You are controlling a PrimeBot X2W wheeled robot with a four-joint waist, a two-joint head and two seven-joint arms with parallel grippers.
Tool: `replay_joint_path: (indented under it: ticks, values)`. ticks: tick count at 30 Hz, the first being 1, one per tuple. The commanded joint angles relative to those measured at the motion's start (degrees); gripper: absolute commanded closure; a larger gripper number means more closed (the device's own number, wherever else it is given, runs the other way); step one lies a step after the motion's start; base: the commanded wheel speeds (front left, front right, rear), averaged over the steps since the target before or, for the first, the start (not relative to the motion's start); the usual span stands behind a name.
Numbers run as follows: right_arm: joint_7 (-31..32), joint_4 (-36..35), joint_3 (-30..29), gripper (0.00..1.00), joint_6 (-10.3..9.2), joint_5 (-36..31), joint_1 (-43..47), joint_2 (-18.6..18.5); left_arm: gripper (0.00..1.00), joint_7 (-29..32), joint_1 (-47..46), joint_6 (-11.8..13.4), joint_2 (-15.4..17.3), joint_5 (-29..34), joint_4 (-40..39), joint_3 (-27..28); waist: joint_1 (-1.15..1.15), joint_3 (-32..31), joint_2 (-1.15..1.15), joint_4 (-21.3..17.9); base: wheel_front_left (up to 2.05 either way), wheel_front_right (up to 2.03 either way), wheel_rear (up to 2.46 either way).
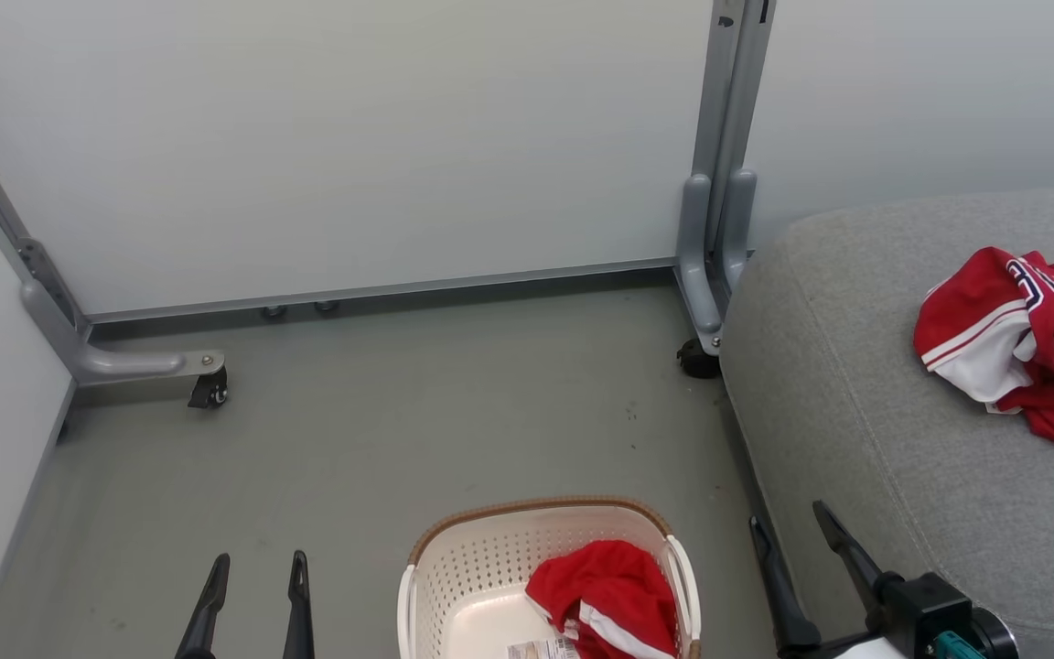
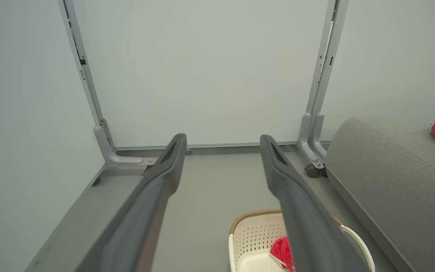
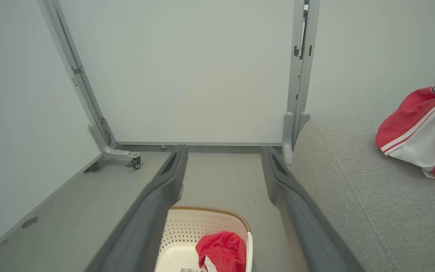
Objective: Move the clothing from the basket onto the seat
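Left gripper [image 1: 259, 556], right gripper [image 1: 787, 513] spread, empty; shorts [image 1: 605, 586] bunched at basket [image 1: 490, 513] right side; jersey [image 1: 1030, 339] crumpled on seat [image 1: 856, 412], axis unclear

On floor [image 1: 353, 439], basket [image 1: 536, 504]; on seat [image 1: 856, 412], jersey [image 1: 1021, 339]

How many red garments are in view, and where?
2. The jersey lies on the seat, at the right. The shorts are in the basket, against its right wall. Anything under the shorts would be hidden.

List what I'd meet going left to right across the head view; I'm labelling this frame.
left hand → basket → right hand → jersey
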Motion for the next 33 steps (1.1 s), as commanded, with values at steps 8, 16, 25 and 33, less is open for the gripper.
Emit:
replay_joint_path:
  ticks: [8, 16, 25, 33]
  values:
    - [-0.2, 0.1, -0.1, 0.0, -0.08, 0.1, 1.3, -0.1, 0.0, 0.1, 1.3, -0.8, 0.0, 0.7, 0.7, 0.2, 0.01, 0.0, 0.0, -1.3, 0.0, 0.0, 0.0]
    - [-0.2, -0.3, -0.3, 0.0, -0.08, 0.1, 1.0, -0.1, 0.0, 0.1, 0.6, -1.0, 0.0, 1.0, 0.9, 0.0, 0.01, 1.1, 0.0, -1.3, 0.0, 0.0, 0.0]
    - [-0.2, -0.5, -0.7, 0.0, -0.08, 1.0, 0.4, -0.1, 0.0, 0.1, 0.0, -0.5, 0.0, 1.2, 1.0, -0.7, 0.01, 2.2, 0.0, -1.2, 0.0, 0.0, 0.0]
    - [-0.2, -0.6, -1.0, 0.0, -0.08, 0.5, -0.2, -0.1, 0.0, 0.1, -0.8, -0.6, 0.0, 0.9, 1.4, -1.1, 0.01, 3.6, 0.0, -1.0, 0.0, 0.0, 0.0]
